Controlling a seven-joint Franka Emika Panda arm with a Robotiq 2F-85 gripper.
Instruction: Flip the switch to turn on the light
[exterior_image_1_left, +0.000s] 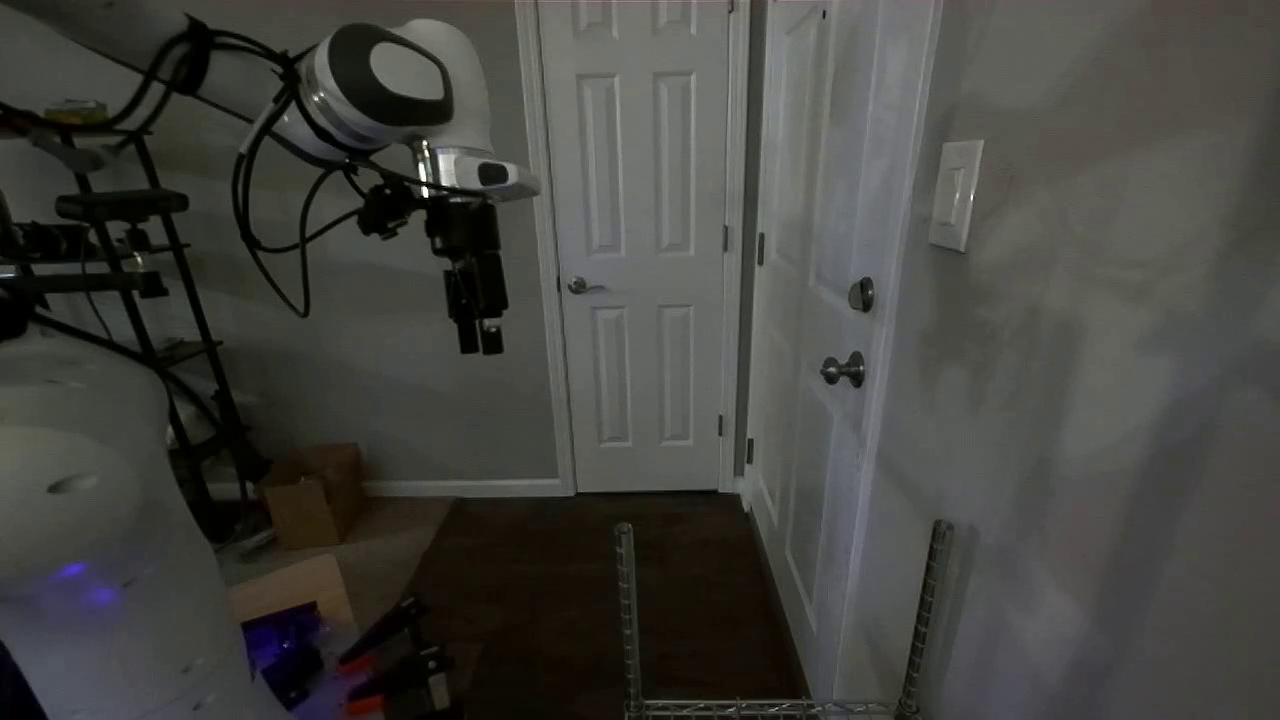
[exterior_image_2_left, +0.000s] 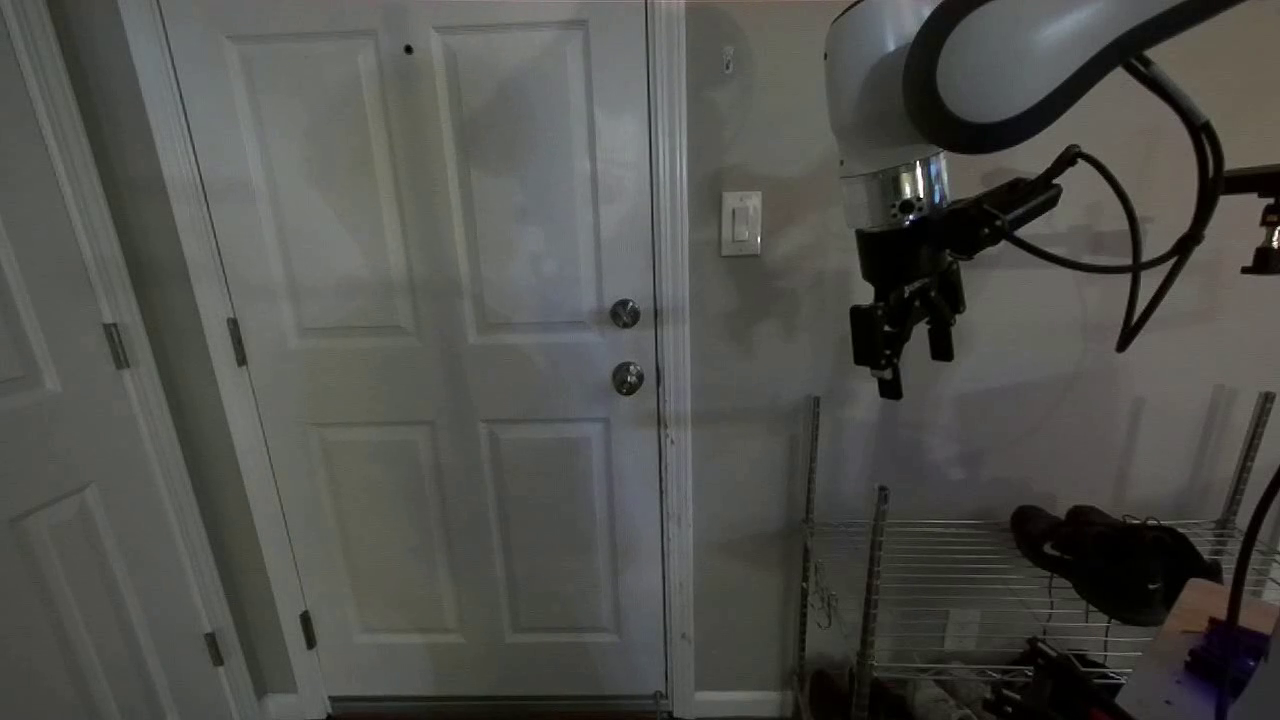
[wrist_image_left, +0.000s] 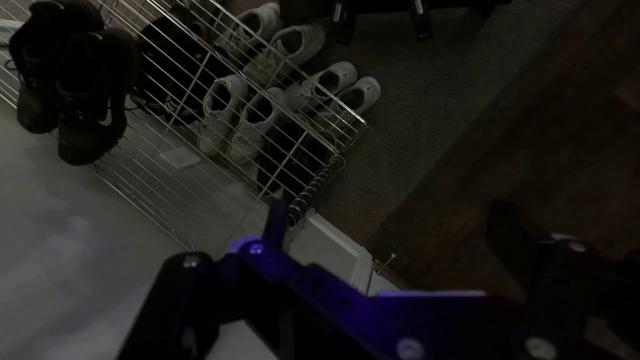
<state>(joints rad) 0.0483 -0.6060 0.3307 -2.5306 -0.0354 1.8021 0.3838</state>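
The switch is a small white upright plate with a rocker, mounted on the grey wall right of the door frame. It shows in both exterior views, as the switch and the switch. The wrist view does not show it. My gripper points down in the air, right of the switch and lower than it in that exterior view, and apart from it. The gripper also hangs well away from the wall plate. In the wrist view the gripper has its fingers wide apart with nothing between them.
A white door with a deadbolt and round knob stands left of the switch. A wire rack with upright posts stands below the arm, bearing dark shoes. Another white door is at the back.
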